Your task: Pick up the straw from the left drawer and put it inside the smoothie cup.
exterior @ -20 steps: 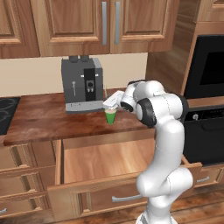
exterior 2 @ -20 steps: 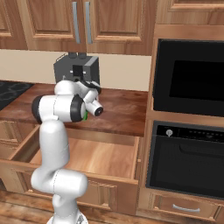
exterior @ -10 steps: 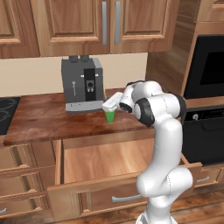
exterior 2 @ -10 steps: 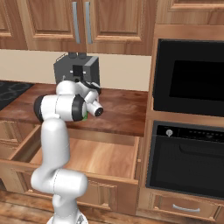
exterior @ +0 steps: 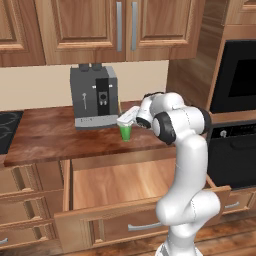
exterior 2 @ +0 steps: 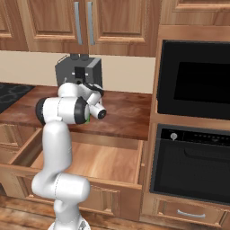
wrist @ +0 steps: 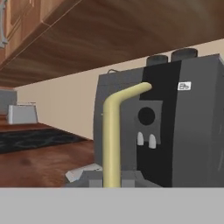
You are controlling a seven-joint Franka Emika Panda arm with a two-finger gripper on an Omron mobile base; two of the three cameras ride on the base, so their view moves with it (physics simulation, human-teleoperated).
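Observation:
The smoothie cup (exterior: 125, 132), small and bright green, stands on the wooden counter just right of the coffee machine. My gripper (exterior: 125, 119) hovers right over its rim. In the hand view the straw (wrist: 111, 148) rises pale yellow through the middle of the picture, its short bent end pointing right, and the gripper is shut on it. The straw's lower end is hidden. Below the counter the left drawer (exterior: 117, 184) is pulled out, its light-wood floor (exterior 2: 92, 161) bare.
A grey coffee machine (exterior: 94, 97) sits close behind the cup on the left (wrist: 183, 118). A black wall oven (exterior 2: 193, 90) fills the right side. A dark cooktop (exterior: 7, 127) lies at the counter's far left. Wall cabinets hang overhead.
The hand has crept slightly left and down, closer over the cup. The cup and drawer have not moved.

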